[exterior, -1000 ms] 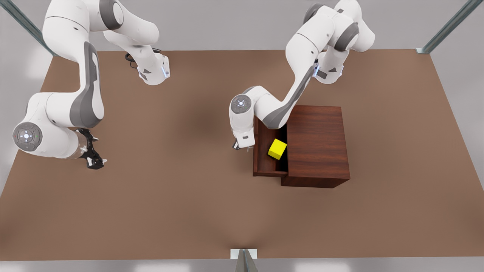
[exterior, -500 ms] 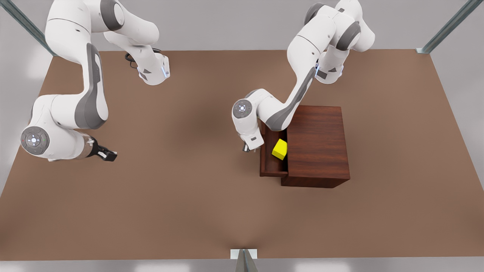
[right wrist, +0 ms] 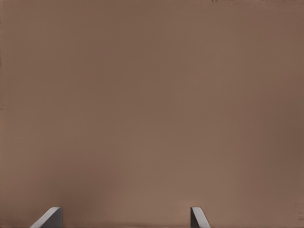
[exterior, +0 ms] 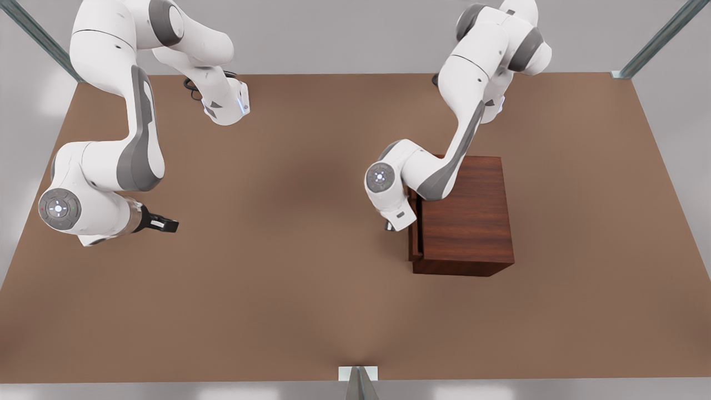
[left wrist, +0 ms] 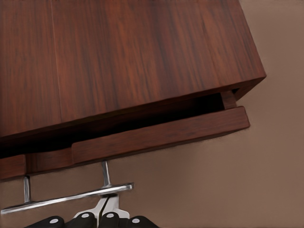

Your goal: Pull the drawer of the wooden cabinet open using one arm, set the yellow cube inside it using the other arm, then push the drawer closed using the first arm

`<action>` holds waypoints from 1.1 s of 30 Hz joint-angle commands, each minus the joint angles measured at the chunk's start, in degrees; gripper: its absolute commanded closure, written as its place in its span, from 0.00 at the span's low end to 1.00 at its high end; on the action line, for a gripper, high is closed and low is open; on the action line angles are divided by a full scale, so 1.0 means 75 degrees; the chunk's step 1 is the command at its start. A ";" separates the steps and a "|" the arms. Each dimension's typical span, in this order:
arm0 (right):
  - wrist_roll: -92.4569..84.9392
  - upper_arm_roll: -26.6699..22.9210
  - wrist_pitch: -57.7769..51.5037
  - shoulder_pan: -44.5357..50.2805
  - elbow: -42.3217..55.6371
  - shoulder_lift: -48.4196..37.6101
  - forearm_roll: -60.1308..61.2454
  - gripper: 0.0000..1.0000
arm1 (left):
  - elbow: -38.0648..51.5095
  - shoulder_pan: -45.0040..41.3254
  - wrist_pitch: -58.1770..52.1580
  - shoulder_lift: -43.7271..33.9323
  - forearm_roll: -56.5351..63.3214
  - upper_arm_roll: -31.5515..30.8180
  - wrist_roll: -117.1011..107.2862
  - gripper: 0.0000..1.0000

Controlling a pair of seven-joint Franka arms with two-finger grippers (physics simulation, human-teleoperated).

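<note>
Since the earlier frame, drawer (exterior: 414,239) nearly shut. Left gripper (left wrist: 105,202), closed fingers pushing handle (left wrist: 66,196), may skew it; right gripper (exterior: 165,224), fingers spread, waits centre-left.

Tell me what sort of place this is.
Likely a simulated robot test cell: a bare brown table, metal frame posts at its corners, and one wooden cabinet as furniture.
</note>
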 commanded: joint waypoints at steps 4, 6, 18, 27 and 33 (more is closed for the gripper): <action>-0.1172 0.0000 -0.0020 0.0000 0.0007 -0.0009 0.0002 0.00 | -0.0044 0.0062 -0.0098 -0.0015 0.0043 0.0077 0.0698 1.00; -0.1172 0.0000 -0.0020 0.0000 0.0007 -0.0009 -0.0010 0.00 | -0.0044 0.0062 -0.0098 -0.0026 0.0043 0.0159 0.0745 1.00; -0.1137 0.0000 -0.0078 -0.0011 0.0007 0.0049 0.0025 0.00 | 0.0811 0.0108 -0.0250 -0.0026 -0.0672 0.0335 0.0862 0.00; -0.1137 -0.0012 -0.0184 -0.0023 0.0007 0.0084 0.0014 0.00 | 0.0894 0.5324 -0.3814 -0.2253 -0.2548 0.0241 1.6108 0.00; -0.1137 -0.0011 -0.0196 -0.0023 0.0007 0.0084 0.0014 0.00 | -0.0337 0.4796 -0.1012 -0.3061 -0.1809 0.0054 1.6694 0.00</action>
